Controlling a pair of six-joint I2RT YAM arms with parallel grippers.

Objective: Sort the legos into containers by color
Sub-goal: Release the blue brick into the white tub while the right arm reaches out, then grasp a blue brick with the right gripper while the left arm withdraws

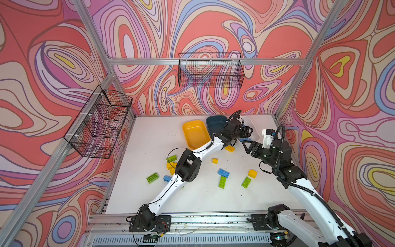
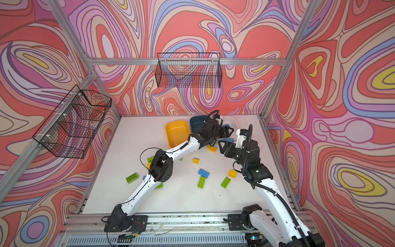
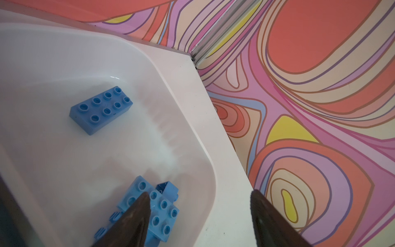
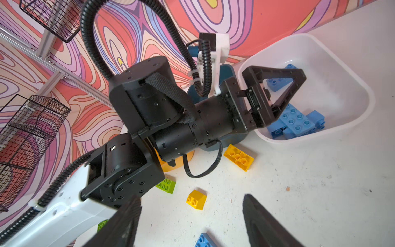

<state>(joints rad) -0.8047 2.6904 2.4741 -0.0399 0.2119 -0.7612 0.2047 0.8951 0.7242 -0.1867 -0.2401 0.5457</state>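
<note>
Fingers [image 3: 132, 222] of my left gripper [image 3: 199, 192] stood spread above the white bin [image 3: 188, 119] — blue bricks [image 3: 100, 110] inside; my right gripper [image 4: 191, 197] gaped too.

Bricks [image 3: 100, 110] are blue, the bin [image 3: 64, 53] white, walls [image 3: 310, 85] swirl-patterned.

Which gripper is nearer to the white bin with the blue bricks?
Left. The left gripper hangs open over the white bin; the right gripper is short of its rim, above the table.
</note>
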